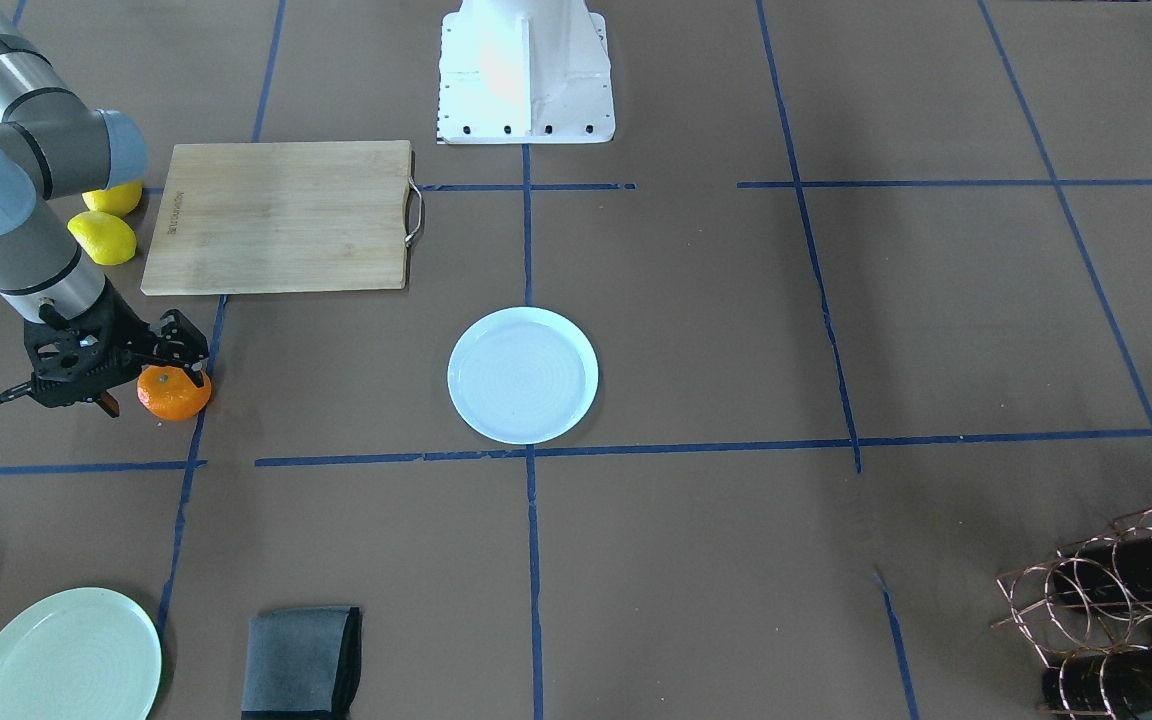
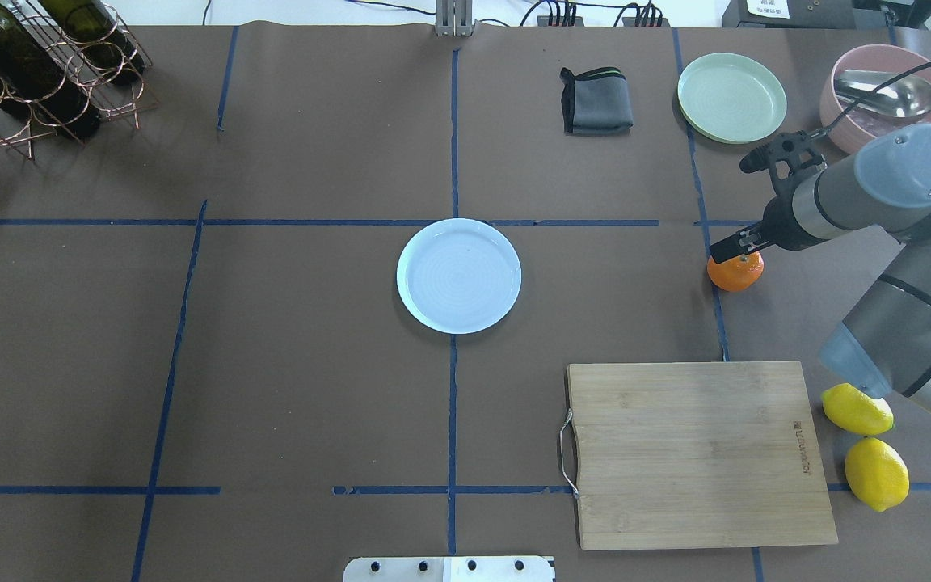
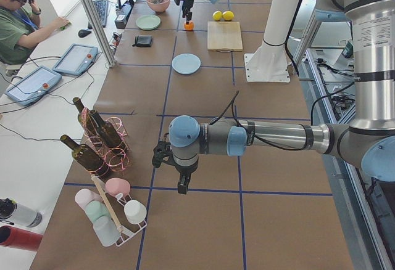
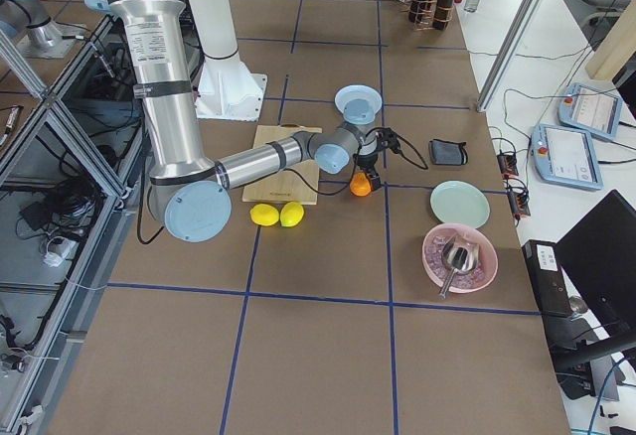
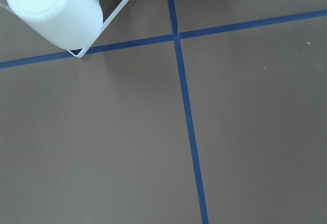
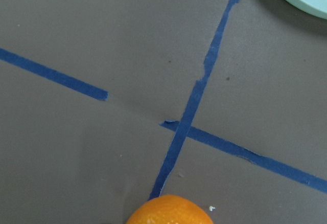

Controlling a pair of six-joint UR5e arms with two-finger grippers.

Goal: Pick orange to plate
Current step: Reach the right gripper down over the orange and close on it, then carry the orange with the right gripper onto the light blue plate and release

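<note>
we saw the right gripper (image 1: 156, 385) down on the small bright-orange mandarin (image 1: 176, 398), well apart from the round bluish-white plate (image 1: 523, 375); it hadn't gripped yet, its jaws were open.

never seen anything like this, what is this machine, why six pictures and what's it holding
This is a robot with two arms at a table, each ending in two-finger jaws. Four fixed cameras watch: one facing the robot, one over its shoulders, one at each table end; two more sit on the wrists. The right gripper is at the top of the orange, which rests on the table; its jaws have not closed yet. The left gripper hangs over the table near a cup rack. The pale blue plate lies empty mid-table. Also there: a cutting board, two lemons, a green plate, a folded cloth, a pink bowl.
</note>
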